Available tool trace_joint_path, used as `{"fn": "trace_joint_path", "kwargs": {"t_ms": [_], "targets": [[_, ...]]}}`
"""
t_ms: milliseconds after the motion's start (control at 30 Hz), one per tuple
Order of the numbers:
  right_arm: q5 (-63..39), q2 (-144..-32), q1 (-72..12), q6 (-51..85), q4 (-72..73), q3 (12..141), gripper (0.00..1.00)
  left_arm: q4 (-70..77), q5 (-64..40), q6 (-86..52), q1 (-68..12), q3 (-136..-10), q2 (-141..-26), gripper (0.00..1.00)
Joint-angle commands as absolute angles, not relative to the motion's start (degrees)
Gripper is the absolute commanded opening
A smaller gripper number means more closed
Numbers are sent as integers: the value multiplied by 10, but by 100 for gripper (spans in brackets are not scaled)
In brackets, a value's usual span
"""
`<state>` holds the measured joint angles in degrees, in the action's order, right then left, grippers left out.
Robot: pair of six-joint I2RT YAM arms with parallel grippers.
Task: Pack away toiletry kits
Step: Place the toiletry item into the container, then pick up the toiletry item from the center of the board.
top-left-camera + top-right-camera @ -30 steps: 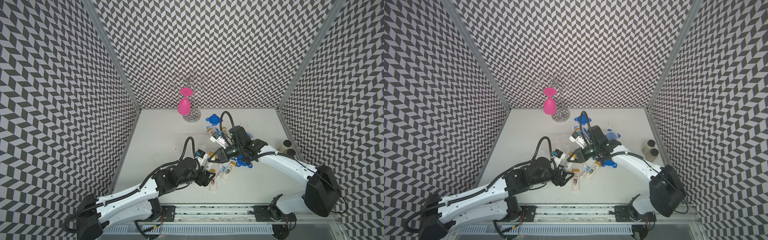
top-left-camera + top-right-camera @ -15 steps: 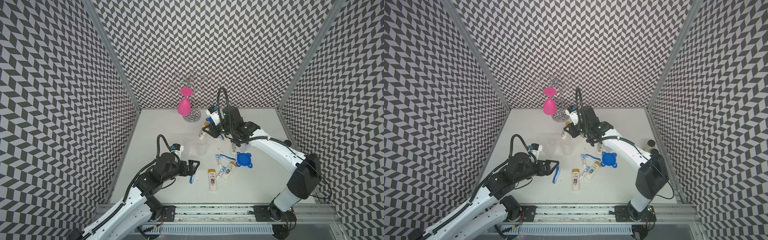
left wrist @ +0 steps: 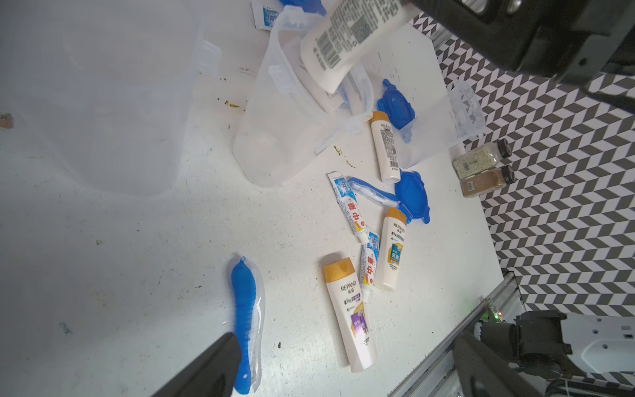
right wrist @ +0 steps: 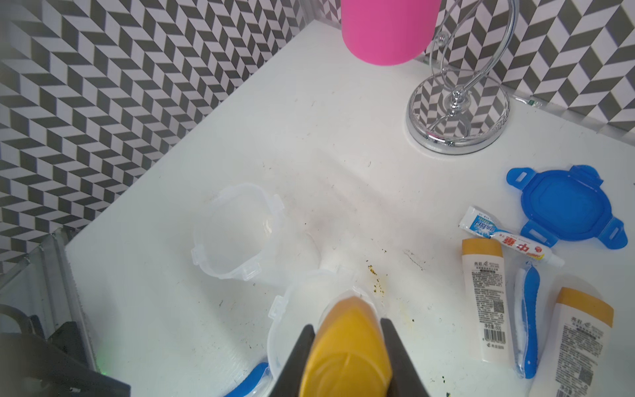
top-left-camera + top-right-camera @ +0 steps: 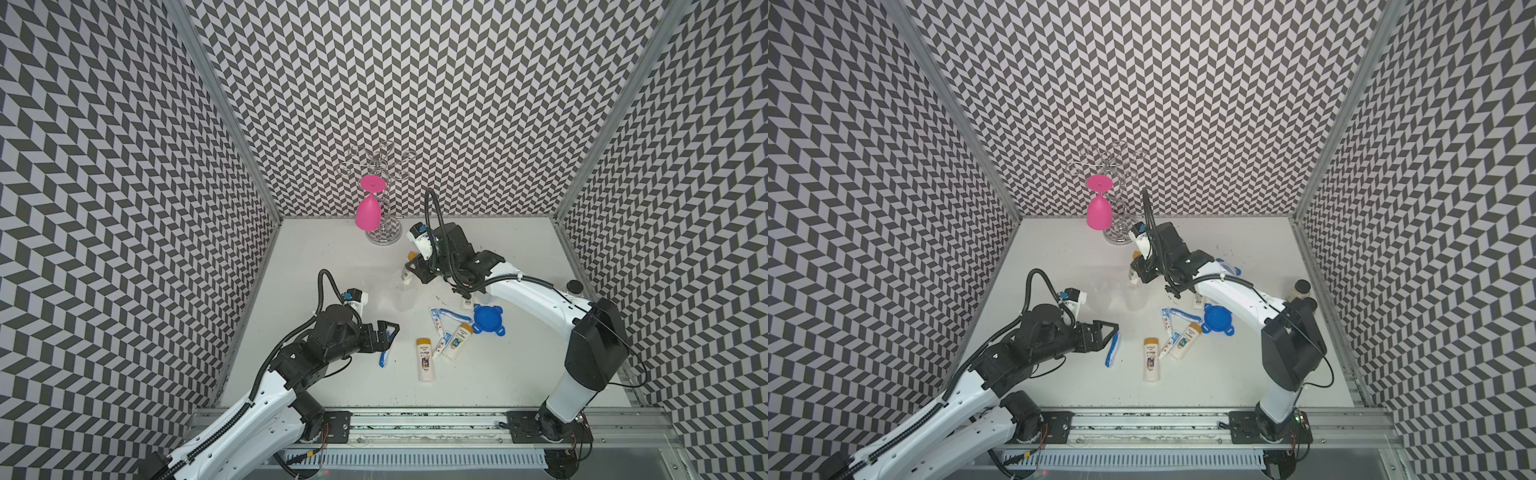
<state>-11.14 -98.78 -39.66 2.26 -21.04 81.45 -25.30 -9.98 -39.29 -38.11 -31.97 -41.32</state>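
The right claw (image 4: 347, 328) pinches a small white bottle with a yellow-orange cap (image 4: 343, 357) by its cap end. The bottle's long axis tilts downward, base at the mouth of the clear plastic jar (image 3: 268, 147) just below on the white desk (image 4: 309, 137). The left claw (image 5: 387, 336), spread wide, hovers just beside a wrapped blue toothbrush (image 5: 384, 359), and that arm is the nearer one to it.

My white surface (image 5: 328, 266) carries loose bottles (image 5: 425, 360), toothpaste tubes (image 5: 436, 318), a blue toothbrush (image 5: 385, 358), a blue lid (image 5: 487, 319), a wire rack (image 5: 383, 236) and clear jars (image 4: 237, 230), perhaps three.
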Motion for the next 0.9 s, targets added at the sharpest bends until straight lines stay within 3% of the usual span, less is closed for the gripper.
{"fn": "trace_joint_path", "kwargs": {"t_ms": [0,67,367,867], "targets": [[-96,-988,-405,9,-185,811,0,-245,-95,-380,-378,-329,-431,99],[-85,-996,-409,6,-193,812,0,-244,-91,-376,-380,-332,-441,99],[-75,-1006,-419,27,-162,795,33,-280,-47,-389,-388,-358,-503,100],[-63,-901,-404,82,-201,812,57,-316,-20,-451,-478,-359,-535,100]]}}
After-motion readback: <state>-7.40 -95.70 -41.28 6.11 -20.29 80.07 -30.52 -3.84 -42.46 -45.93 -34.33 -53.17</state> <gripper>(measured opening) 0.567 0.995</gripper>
